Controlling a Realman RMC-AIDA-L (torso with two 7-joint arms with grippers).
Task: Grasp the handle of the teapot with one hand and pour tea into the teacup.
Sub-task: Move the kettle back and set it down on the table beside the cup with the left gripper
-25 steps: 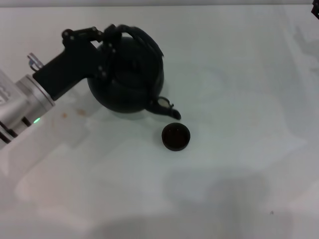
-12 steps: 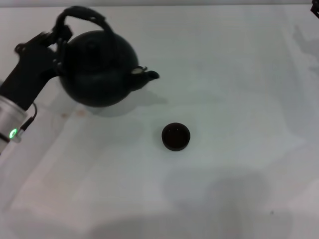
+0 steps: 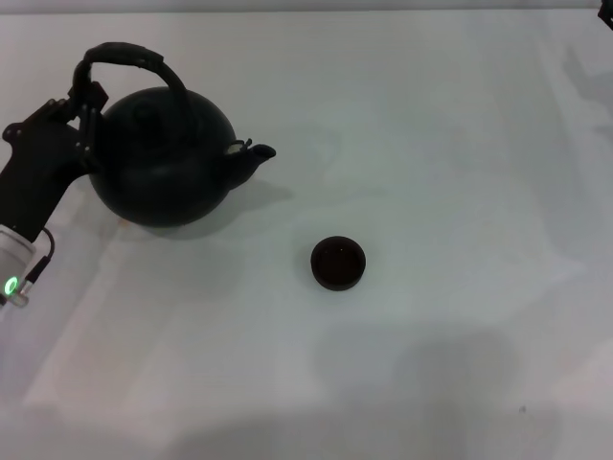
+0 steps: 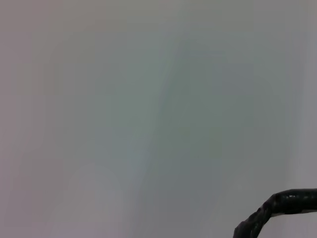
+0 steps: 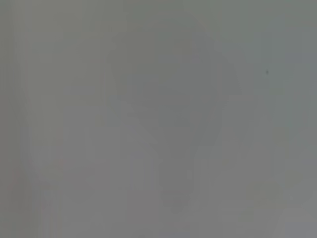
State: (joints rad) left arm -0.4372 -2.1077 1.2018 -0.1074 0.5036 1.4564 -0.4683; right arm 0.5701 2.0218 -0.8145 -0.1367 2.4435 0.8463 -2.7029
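My left gripper (image 3: 84, 113) is clamped on the teapot's (image 3: 163, 158) handle (image 3: 124, 56). I should set it down level, well clear of the teacup (image 3: 337, 263), before letting go.

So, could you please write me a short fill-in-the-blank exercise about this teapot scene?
1. The left gripper is closed on the teapot's ____.
2. The teapot has its spout pointing toward the robot's ____ side.
3. The teacup stands ____ on the white table, clear of the teapot.
4. The only arm visible in the head view is the ____ one.

Missing words: handle; right; upright; left
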